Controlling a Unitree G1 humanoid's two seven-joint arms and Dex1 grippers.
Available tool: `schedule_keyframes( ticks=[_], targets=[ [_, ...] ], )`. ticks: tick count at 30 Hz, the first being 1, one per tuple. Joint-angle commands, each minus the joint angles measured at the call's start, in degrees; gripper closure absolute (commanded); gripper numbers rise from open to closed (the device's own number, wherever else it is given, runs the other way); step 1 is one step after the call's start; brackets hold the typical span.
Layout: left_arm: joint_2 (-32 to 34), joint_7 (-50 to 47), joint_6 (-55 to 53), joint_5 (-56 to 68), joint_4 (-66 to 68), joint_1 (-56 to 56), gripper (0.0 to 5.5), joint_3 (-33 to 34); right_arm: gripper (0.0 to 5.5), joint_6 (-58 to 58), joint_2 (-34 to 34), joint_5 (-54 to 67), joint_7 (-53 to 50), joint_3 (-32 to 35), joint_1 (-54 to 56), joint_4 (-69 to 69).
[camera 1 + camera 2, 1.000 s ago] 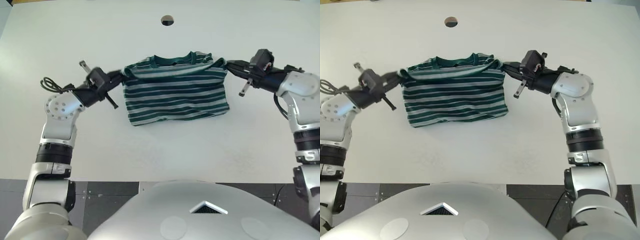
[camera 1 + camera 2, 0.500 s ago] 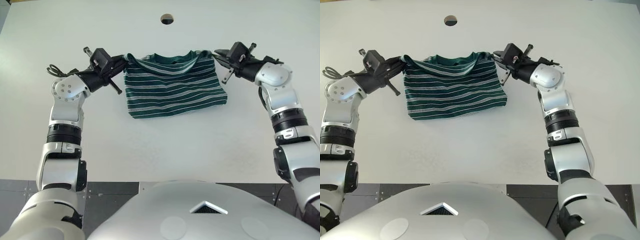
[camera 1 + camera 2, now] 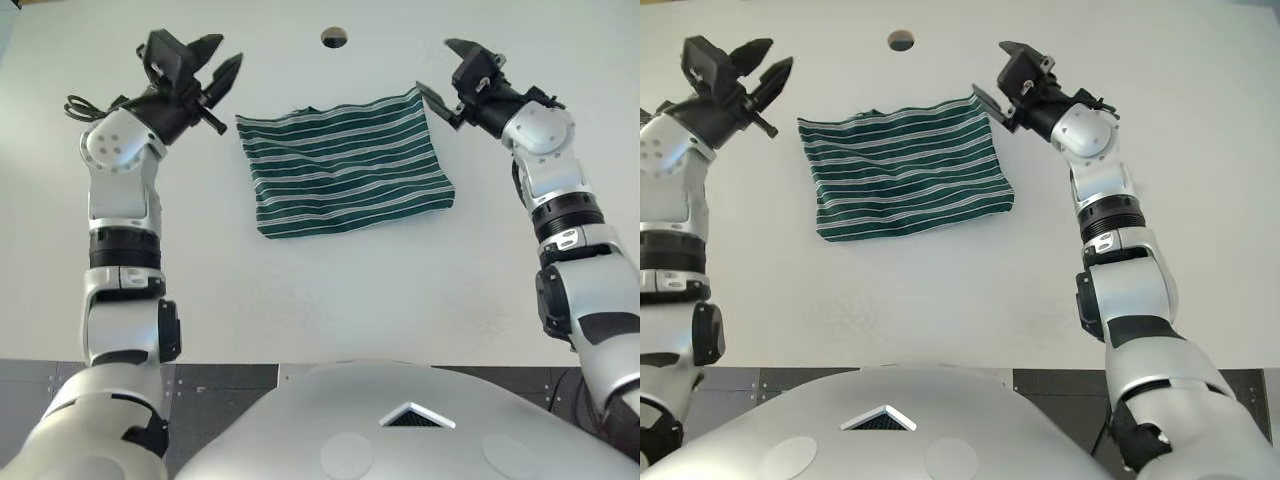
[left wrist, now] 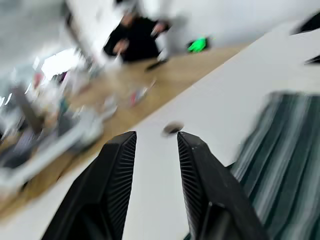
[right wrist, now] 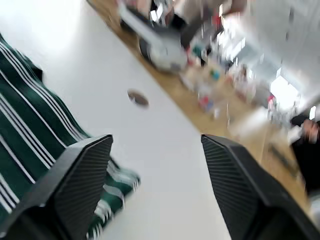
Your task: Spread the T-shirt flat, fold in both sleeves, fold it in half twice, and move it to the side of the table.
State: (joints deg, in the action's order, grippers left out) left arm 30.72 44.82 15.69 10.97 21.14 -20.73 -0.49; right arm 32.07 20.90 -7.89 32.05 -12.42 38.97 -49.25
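Observation:
The green T-shirt with white stripes lies folded into a rough rectangle in the middle of the white table. Its far edge is slightly rumpled. My left gripper is raised above the table beside the shirt's far left corner, open and holding nothing. My right gripper is lifted by the far right corner, also open and empty. The striped cloth lies beside the left fingers in the left wrist view. In the right wrist view the cloth lies on the left, partly behind the wide-apart fingers.
A small round hole sits in the table behind the shirt. Bare tabletop stretches to both sides and toward the near edge. Beyond the table's far edge, the wrist views show blurred wooden floor and clutter.
Both grippers have let go of the shirt's top corners and opened, and the left one has risen away from the table. The held edge has dropped over the collar, leaving a shorter folded rectangle.

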Motion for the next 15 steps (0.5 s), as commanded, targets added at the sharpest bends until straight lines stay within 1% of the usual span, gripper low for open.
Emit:
schedule_keyframes(
  ticks=[1, 3, 5, 7, 9, 11, 13, 15],
  targets=[
    [3.5, 0.8, 12.7, -14.3, -6.8, 7.7, 3.98, -8.5, 2.21, 6.5, 2.3, -6.2, -0.6, -3.6, -0.2, 2.4],
    [6.2, -2.2, 20.4, -26.6, -4.9, 8.6, 3.98, -13.4, 2.21, 8.4, 3.6, -12.4, -3.3, -6.7, 0.5, 1.0],
    [10.4, -8.0, 26.9, -41.5, 0.0, 6.6, 3.98, -18.7, 2.21, 9.5, 5.6, -19.9, -4.9, -11.1, 2.1, -0.2],
    [13.4, -14.0, 31.9, -52.8, 2.5, 3.6, 3.98, -22.3, 2.21, 10.3, 7.0, -25.6, -4.9, -14.9, 4.0, -1.3],
    [15.8, -25.2, 34.0, -67.4, 3.1, -1.5, 3.98, -27.4, 2.21, 10.7, 7.9, -26.5, 1.6, -17.7, 3.3, -1.1],
    [17.0, -35.2, 34.3, -79.7, 4.0, -7.1, 3.98, -33.0, 2.21, 10.3, 10.2, -24.8, 11.7, -20.3, -0.1, 2.5],
    [17.0, -42.2, 33.8, -87.2, 5.9, -11.7, 3.98, -37.4, 2.21, 8.7, 12.5, -21.9, 21.2, -22.0, -3.2, 7.8],
    [15.2, -52.3, 32.6, -96.3, 9.3, -18.5, 3.98, -44.3, 2.21, 3.4, 14.3, -12.1, 33.3, -24.0, -7.4, 19.2]
  ],
)
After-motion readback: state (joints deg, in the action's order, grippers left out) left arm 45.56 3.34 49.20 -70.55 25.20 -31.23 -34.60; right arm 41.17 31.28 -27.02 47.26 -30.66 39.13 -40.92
